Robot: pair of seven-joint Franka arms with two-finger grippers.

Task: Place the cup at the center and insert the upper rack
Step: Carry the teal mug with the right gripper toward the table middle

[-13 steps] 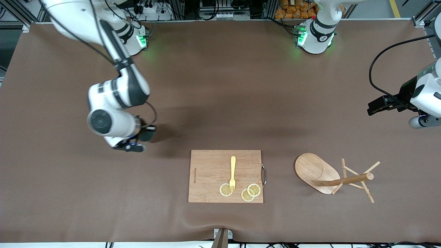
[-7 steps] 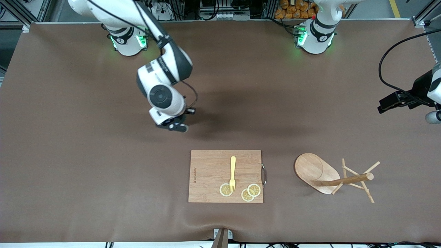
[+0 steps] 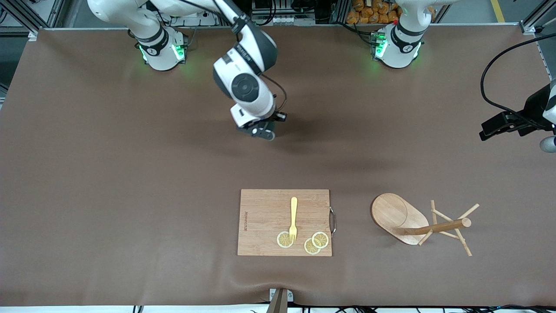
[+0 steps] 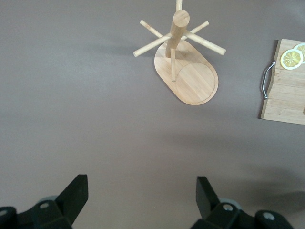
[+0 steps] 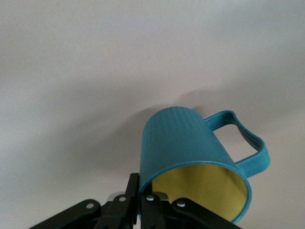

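Right hand (image 3: pixel 268 130) clamps the cup (image 5: pixel 195 162) upright by its rim above the brown desk (image 3: pixel 108 174); left hand (image 4: pixel 140 202) waits spread over it, upper rack (image 3: pixel 419 221) upright

A brown tabletop (image 3: pixel 130 217) fills nearly the whole front view. Low in the frame, just below centre, a rectangular wooden cutting board (image 3: pixel 265 217) lies flat on it, its metal handle (image 3: pixel 333 221) on the edge facing the lower-right area. In the lower right of the frame the upper rack (image 3: pixel 417 221) stands upright, oval base (image 3: pixel 393 213) flat, pole and pegs raised above the tabletop, well apart from the board.
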